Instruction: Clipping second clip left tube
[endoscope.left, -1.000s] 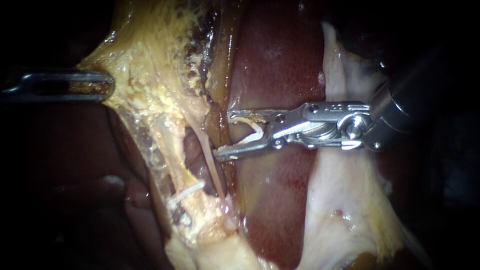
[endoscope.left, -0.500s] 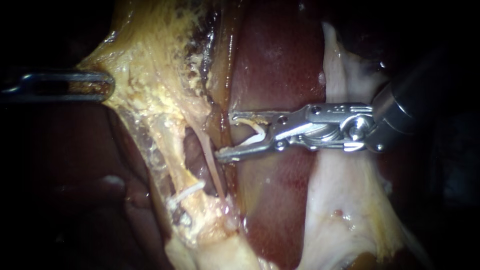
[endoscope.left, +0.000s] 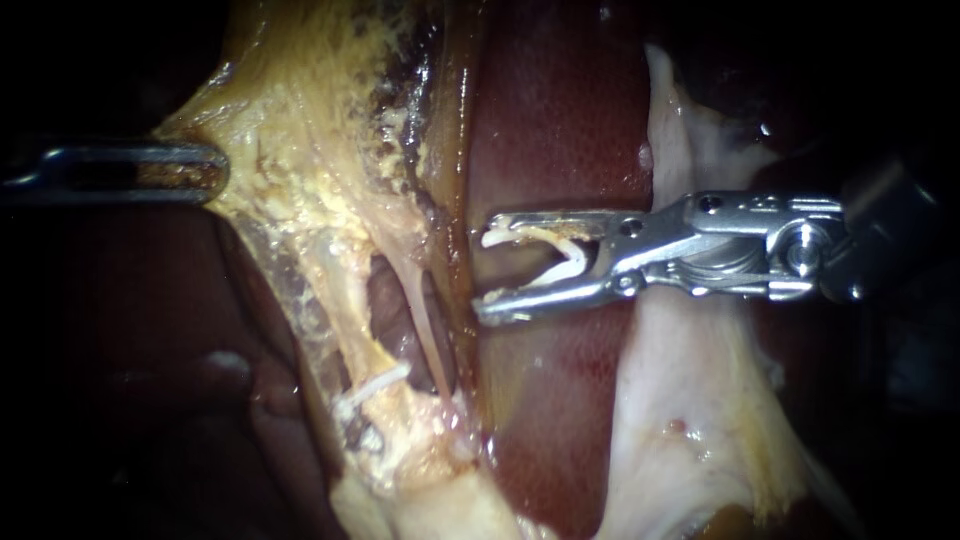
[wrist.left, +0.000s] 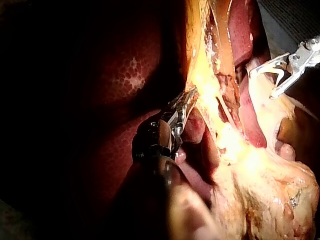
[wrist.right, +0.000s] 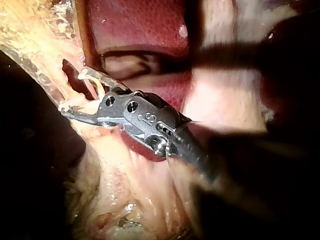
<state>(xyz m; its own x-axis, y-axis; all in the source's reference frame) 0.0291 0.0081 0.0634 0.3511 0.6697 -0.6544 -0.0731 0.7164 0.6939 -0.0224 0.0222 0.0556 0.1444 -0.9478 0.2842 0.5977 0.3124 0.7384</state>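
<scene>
The left tube (endoscope.left: 342, 300) is a pale yellow, fat-coated cord running just beside the brown edge of the liver (endoscope.left: 560, 100). A dark slit separates it from a thin strand (endoscope.left: 421, 322) that lies nearer the liver. 1 white clip (endoscope.left: 372, 384) already crosses the tube's lower part. The right instrument (endoscope.left: 483, 267) lies over the liver, short of the tube and touching neither cord. Its 2 jaws stand wide apart, yet both bear on an open clip (endoscope.left: 575, 258), a white V with its mouth toward the tube. On the tube's far side from the liver, the left instrument (endoscope.left: 213, 170) has its jaws pinched on yellow tissue (endoscope.left: 300, 150), which is stretched taut.
</scene>
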